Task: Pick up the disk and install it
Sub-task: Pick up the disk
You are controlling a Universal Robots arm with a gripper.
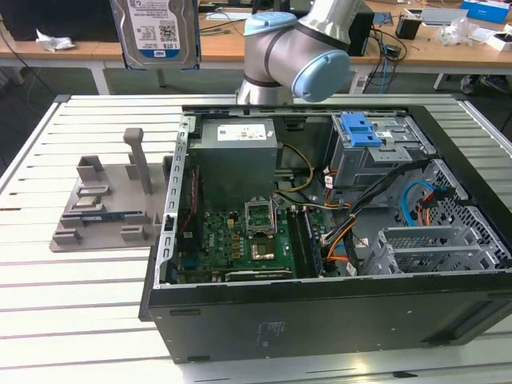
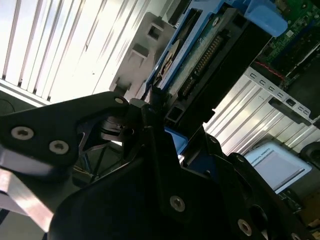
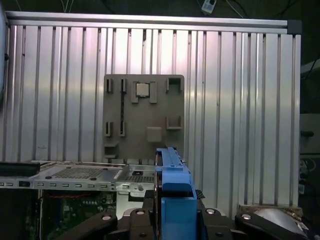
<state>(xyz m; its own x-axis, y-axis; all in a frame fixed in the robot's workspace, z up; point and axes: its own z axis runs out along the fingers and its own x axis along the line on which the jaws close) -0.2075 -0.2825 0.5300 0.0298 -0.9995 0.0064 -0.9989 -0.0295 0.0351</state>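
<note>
The black steel case (image 1: 320,320) lies open on the ribbed aluminium table (image 1: 80,296), with a green board (image 1: 240,240) inside and a blue plastic latch (image 1: 360,128) atop the grey bay. Beside it sits a moulded grey fixture (image 1: 104,208). Farther back, the flat silver disk (image 1: 156,32) is upright in the air. In the second wrist view the black gripper (image 2: 172,125) is clamped on its blue-railed edge.

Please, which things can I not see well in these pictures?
Disk: top cut off by the exterior view's upper edge; its label is hidden in the first wrist view, where it stands edge-on.
Bay: inside hidden under its top and the blue latch, exterior view.
Chip on the grey tray: too small for detail, first wrist view.
</note>
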